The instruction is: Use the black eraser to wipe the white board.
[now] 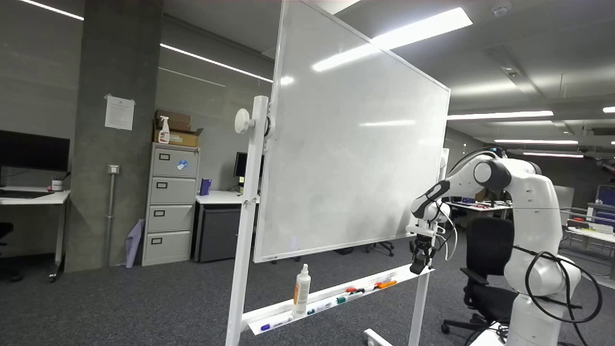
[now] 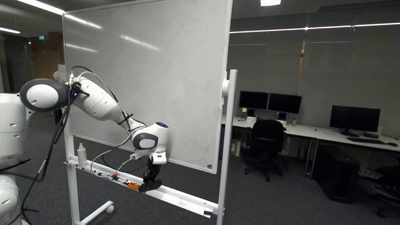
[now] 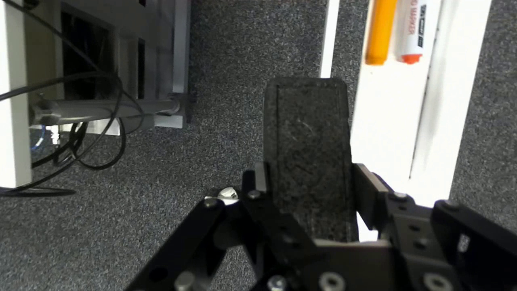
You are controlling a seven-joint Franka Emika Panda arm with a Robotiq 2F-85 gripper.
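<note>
In the wrist view a black eraser stretches forward between the two fingers of my gripper, whose pads press its long sides. The same black eraser shows at the downward-pointing gripper in an exterior view, tilted, near the orange marker. The white board stands upright, glossy, with faint grey smudges in an exterior view. Both eraser and gripper sit lower than the board's bottom edge, apart from its surface. The eraser's rear end is hidden by the gripper.
Under the board runs a white tray between the stand's posts. It carries a white bottle, an orange marker, a red-capped marker and several others. A black office chair stands behind the arm. Cables hang from the arm.
</note>
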